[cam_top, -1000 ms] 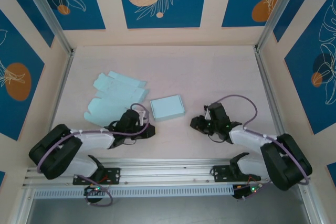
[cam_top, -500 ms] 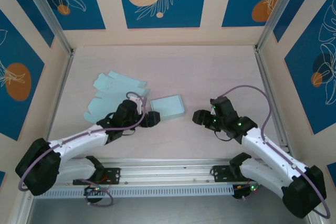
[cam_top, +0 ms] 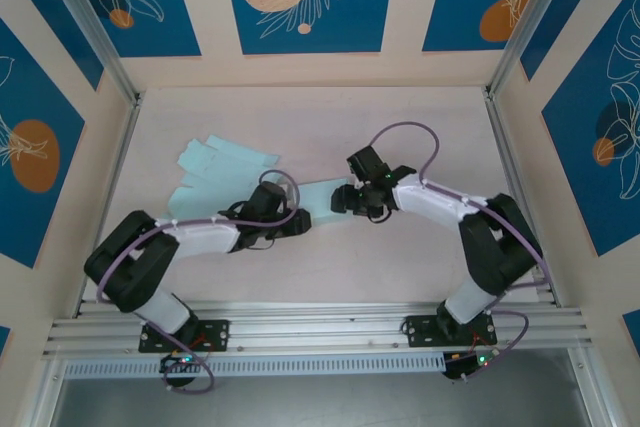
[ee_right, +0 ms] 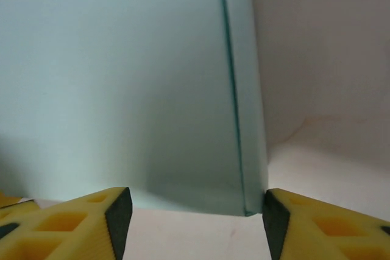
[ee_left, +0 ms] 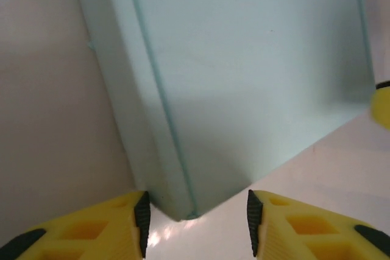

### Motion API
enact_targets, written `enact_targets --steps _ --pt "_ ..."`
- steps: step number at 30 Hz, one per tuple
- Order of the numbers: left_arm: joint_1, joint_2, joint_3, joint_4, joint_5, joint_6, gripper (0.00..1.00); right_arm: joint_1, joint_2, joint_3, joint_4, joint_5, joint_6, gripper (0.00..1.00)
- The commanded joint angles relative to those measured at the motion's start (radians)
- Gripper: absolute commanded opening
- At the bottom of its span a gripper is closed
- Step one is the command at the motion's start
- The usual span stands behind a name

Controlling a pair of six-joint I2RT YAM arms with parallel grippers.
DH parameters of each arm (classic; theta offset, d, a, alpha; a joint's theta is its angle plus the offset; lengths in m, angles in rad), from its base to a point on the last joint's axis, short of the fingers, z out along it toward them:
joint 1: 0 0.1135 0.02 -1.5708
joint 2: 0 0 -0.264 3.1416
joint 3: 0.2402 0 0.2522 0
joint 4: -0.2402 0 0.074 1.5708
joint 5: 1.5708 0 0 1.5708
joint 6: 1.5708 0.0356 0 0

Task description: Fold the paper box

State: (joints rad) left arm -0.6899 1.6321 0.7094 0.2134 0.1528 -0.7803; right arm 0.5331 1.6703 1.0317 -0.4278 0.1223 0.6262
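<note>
Both jaws parted, one folded box (cam_top: 320,197), one pile of blanks (cam_top: 215,175)

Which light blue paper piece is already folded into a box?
The folded box between the left gripper and the right gripper; the flat sheets farther left lie unfolded.

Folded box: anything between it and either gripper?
Nothing visible. The left gripper stands open right at a corner of the folded box, and the right gripper stands open at its right edge.
</note>
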Motion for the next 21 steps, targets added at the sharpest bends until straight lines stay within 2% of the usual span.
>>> enact_targets --steps 1,5,9,14,18,21 --pt "0.007 0.086 0.080 0.086 0.074 -0.014 0.42 -0.064 0.034 0.025 0.014 -0.047 -0.053 0.58" --pt "0.002 0.228 0.227 0.119 0.135 -0.027 0.38 -0.174 0.069 0.051 0.018 -0.055 -0.100 0.57" --pt "-0.005 0.396 0.452 0.083 0.176 -0.014 0.37 -0.296 0.098 0.094 0.012 -0.080 -0.134 0.56" --pt "-0.005 0.545 0.676 0.026 0.204 -0.022 0.38 -0.398 0.101 0.120 0.018 -0.114 -0.160 0.56" --pt "-0.002 0.523 0.683 -0.001 0.182 -0.040 0.47 -0.432 0.064 0.156 -0.019 -0.123 -0.186 0.60" --pt "0.018 0.416 0.584 0.025 0.173 -0.054 0.56 -0.419 -0.018 0.173 -0.061 -0.106 -0.178 0.65"
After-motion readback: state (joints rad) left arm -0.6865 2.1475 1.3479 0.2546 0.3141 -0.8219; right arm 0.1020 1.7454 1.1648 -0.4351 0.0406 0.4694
